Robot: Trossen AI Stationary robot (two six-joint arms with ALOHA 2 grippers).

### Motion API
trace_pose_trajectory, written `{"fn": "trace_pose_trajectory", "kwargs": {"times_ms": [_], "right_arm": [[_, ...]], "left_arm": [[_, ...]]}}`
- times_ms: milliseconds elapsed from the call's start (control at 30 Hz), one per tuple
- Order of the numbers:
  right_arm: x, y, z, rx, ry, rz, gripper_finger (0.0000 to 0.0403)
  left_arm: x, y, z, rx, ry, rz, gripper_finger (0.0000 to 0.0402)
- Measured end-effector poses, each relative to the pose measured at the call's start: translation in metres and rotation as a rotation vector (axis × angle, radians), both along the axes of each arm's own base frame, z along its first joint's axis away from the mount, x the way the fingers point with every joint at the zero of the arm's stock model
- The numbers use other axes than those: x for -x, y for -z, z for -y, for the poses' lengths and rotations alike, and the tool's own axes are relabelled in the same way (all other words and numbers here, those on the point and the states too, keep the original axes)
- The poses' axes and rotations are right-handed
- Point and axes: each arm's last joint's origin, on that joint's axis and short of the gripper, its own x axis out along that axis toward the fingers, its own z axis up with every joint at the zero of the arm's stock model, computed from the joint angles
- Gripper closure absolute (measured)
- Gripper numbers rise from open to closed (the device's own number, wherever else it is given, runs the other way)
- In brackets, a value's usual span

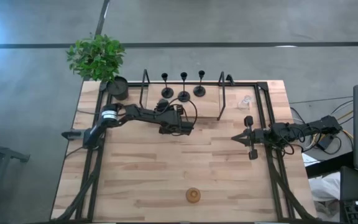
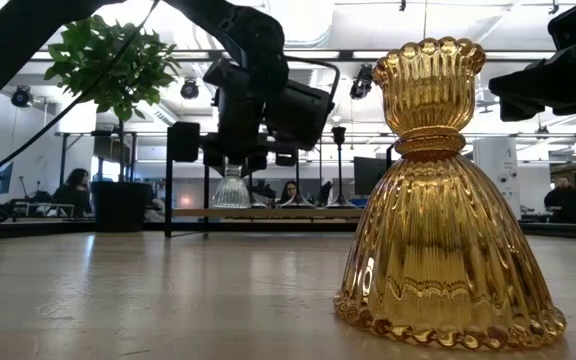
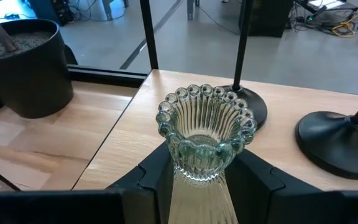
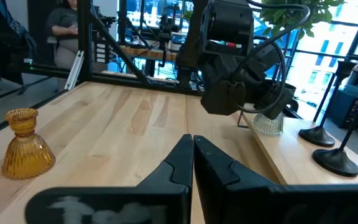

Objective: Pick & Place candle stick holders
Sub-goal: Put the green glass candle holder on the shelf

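My left gripper (image 3: pixel 204 182) is shut on the grey-green glass holder (image 3: pixel 205 134) near the near edge of the wooden platform (image 3: pixel 138 118); it also shows in the high view (image 1: pixel 180 124). Three black holders (image 1: pixel 184 94) stand by their round bases on that platform. The amber glass holder (image 1: pixel 193 195) stands on its base near the table's near edge. The clear glass holder (image 1: pixel 245 101) stands at the far right. My right gripper (image 4: pixel 193 155) is shut and empty, over the table's right side. My left gripper pinches the grey-green holder between its two fingers (image 3: pixel 155 177), at the narrow part just under the beaded cup (image 3: pixel 199 167). The fingers come roughly level from the table's near side. The holder stands upright; whether its base rests on the platform, I cannot tell.
A black pot with a green plant (image 1: pixel 118 87) stands at the far left corner. Black upright rods (image 1: pixel 221 99) frame the platform. The middle of the table (image 1: pixel 185 162) is bare wood. People sit in the room beyond.
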Motion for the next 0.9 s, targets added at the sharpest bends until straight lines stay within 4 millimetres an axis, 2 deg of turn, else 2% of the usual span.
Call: {"fn": "trace_pose_trajectory", "kwargs": {"times_ms": [633,900], "right_arm": [[0.000,0.000,0.000,0.000,0.000,0.000,0.0394],[0.000,0.000,0.000,0.000,0.000,0.000,0.0394]], "left_arm": [[0.008,-0.001,-0.008,-0.041,-0.012,-0.078,0.0275],[0.016,0.009,-0.007,-0.036,-0.060,-0.037,0.0275]]}}
